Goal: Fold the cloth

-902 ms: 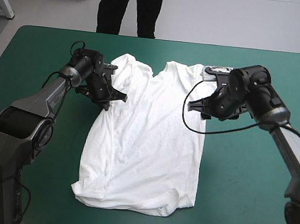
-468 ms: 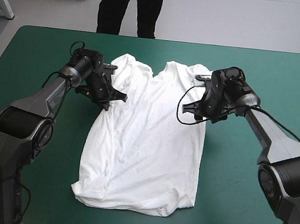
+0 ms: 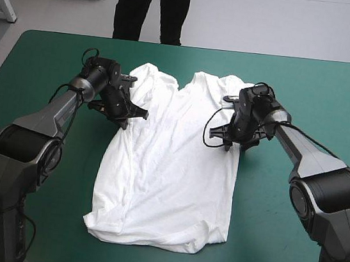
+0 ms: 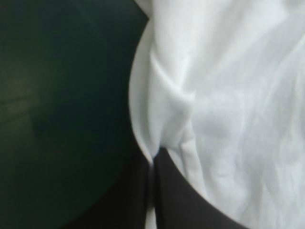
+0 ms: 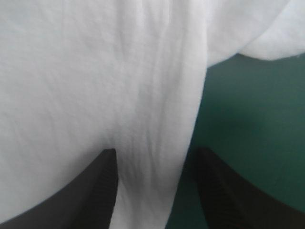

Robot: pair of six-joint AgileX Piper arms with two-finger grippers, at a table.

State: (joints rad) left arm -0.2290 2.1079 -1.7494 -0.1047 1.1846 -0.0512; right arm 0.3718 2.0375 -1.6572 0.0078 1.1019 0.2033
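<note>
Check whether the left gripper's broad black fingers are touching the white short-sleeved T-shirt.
Touching. The left wrist view shows the left gripper all but shut, a fold of the white short-sleeved T-shirt running down between its black fingers.

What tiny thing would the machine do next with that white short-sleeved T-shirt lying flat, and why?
Probably shut the right gripper: its black fingers stand apart astride the side edge of the white short-sleeved T-shirt, while the left gripper is pinched on the opposite edge. Then both could lift.

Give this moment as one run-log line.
T-shirt: flat on table | left gripper: shut on T-shirt edge | right gripper: open, astride opposite edge
</note>
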